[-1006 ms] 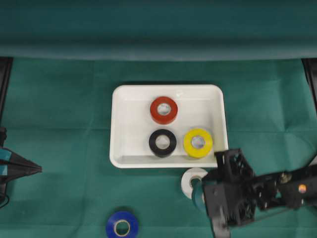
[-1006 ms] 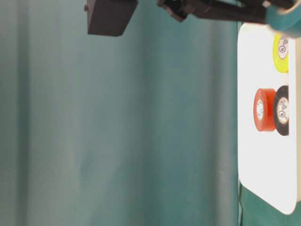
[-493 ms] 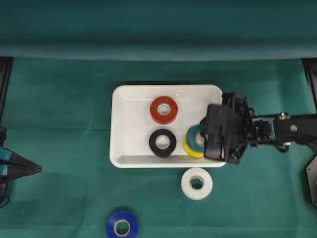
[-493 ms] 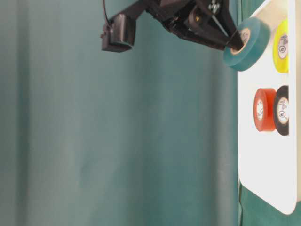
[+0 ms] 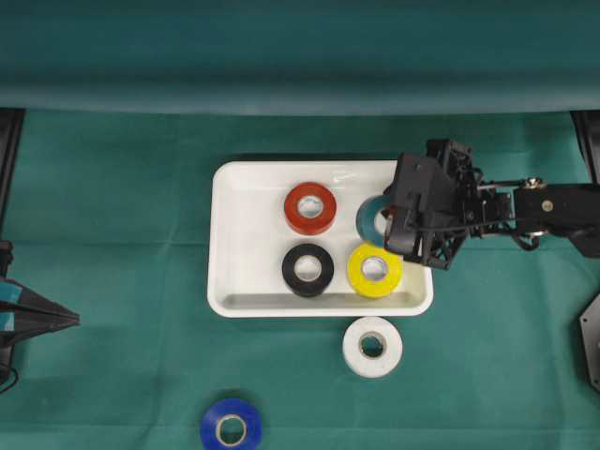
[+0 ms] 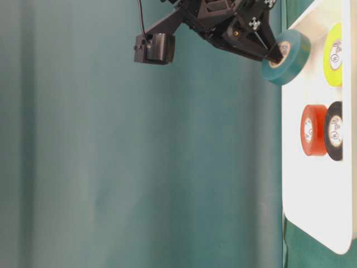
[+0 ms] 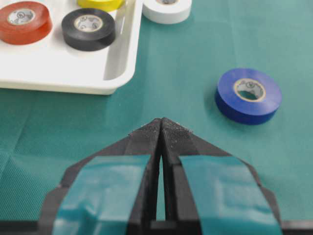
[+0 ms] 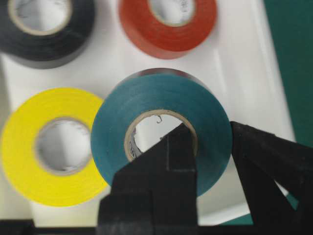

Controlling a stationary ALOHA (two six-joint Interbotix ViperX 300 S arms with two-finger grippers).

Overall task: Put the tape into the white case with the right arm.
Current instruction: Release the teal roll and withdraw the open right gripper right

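"Where is the teal tape (image 8: 161,128)?"

"In the right hand (image 8: 212,147). One finger pokes through the hole, one sits outside, pinching its wall. It hangs over the white case (image 5: 246,234), with the yellow roll (image 8: 51,147) right beside the hand."

"And the left hand (image 7: 161,132)?"

"Closed tight, holding nothing."

light: even, bright | shadows: faint | wrist foregrounds: blurred

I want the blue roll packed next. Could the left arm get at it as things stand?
Probably yes: the blue roll lies alone on open cloth just ahead of the shut left gripper, nothing between them.
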